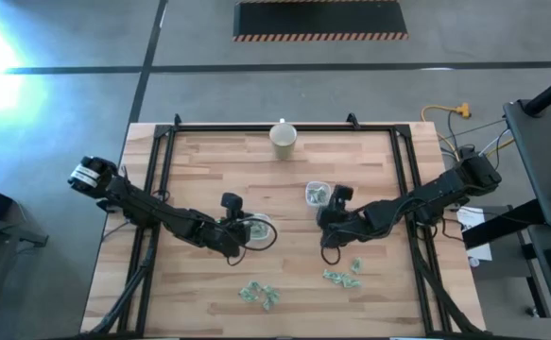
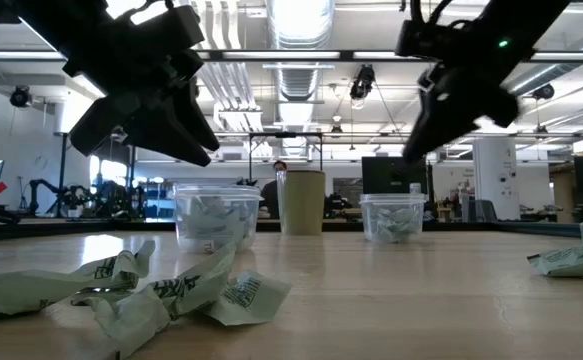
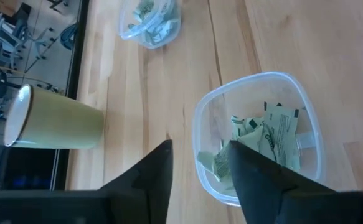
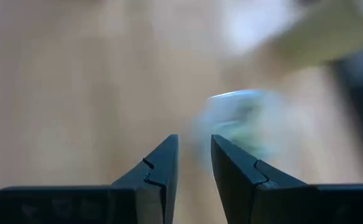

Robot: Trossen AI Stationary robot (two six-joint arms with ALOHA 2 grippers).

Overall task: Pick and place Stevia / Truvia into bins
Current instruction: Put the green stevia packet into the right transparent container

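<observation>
Where the worktop (image 1: 199, 179) edge lies nearest the low camera, at about six o'clock in the overhead view, two loose heaps of Stevia / Truvia packets (image 1: 259, 295) wait, one a little left of centre and a second heap (image 1: 343, 274) to its right. They look featherweight, soft and crumpled, so they should slide and fold easily; a pinch across a raised crease or free edge seems the safest hold, one packet at a time. Further in, at about nine o'clock of centre, the left pincer (image 3: 197, 168) hangs over the left bin (image 3: 256, 134), fingers parted and empty, one on each side of the near rim, with several packets already inside. Opposite, towards three o'clock, the right pincer (image 4: 193, 158) hovers near the right bin (image 1: 317, 195), its fingers set narrowly apart with nothing seen between them. Beyond both, at twelve o'clock by the far edge, stands a cream cup (image 1: 284, 139).
</observation>
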